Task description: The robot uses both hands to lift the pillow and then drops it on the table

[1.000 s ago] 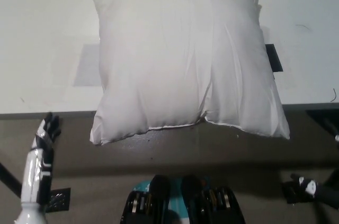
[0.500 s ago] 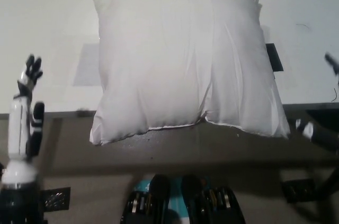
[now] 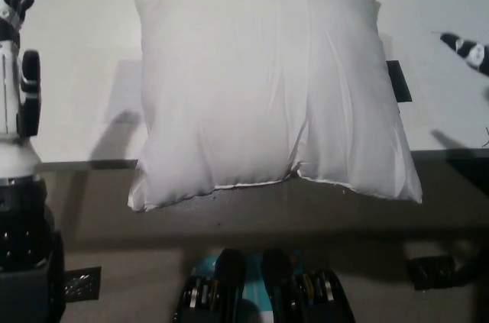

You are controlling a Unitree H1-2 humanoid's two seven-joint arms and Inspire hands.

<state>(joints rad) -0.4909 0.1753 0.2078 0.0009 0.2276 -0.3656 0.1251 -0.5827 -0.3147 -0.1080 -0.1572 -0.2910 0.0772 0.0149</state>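
The left hand (image 3: 17, 56) stands at the frame's upper left, fingers spread, empty, apart from the pillow (image 3: 267, 86). The pillow lies flat mid-frame on the table (image 3: 69, 48), roughly square, near corners overhanging the edge. The right hand (image 3: 470, 52) barely shows at the right edge; I cannot tell its state.

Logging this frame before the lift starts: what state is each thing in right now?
pillow: lying flat on the table, near edge overhanging, untouched.
left hand: raised at the far left, open, clear of the pillow.
right hand: at the right edge, mostly out of frame, clear of the pillow; open or shut cannot be told.
table: white top bearing the pillow.
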